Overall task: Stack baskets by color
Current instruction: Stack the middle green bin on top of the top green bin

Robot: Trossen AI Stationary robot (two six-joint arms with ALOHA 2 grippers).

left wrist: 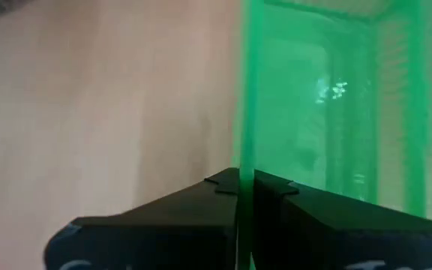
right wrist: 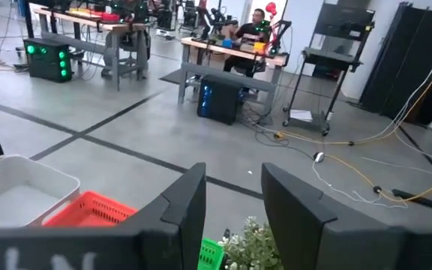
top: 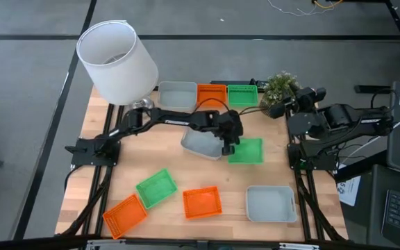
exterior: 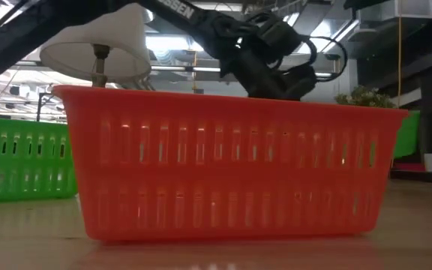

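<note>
Nine shallow perforated baskets lie on the desk. A grey (top: 177,95), an orange (top: 211,95) and a green one (top: 242,94) line the far edge. Mid-desk, a tilted grey basket (top: 201,144) sits beside a green one (top: 247,151). Along the near edge: orange (top: 125,214), green (top: 157,188), orange (top: 202,202), grey (top: 270,204).

**Lampshade, plant and room behind**

Large white lampshade (top: 117,61) at the table's (top: 165,163) far corner, well beyond and left of the left claw. Small potted plant (top: 280,86) beyond its right. Seated person (right wrist: 255,24) at distant desks (right wrist: 223,56)
</note>
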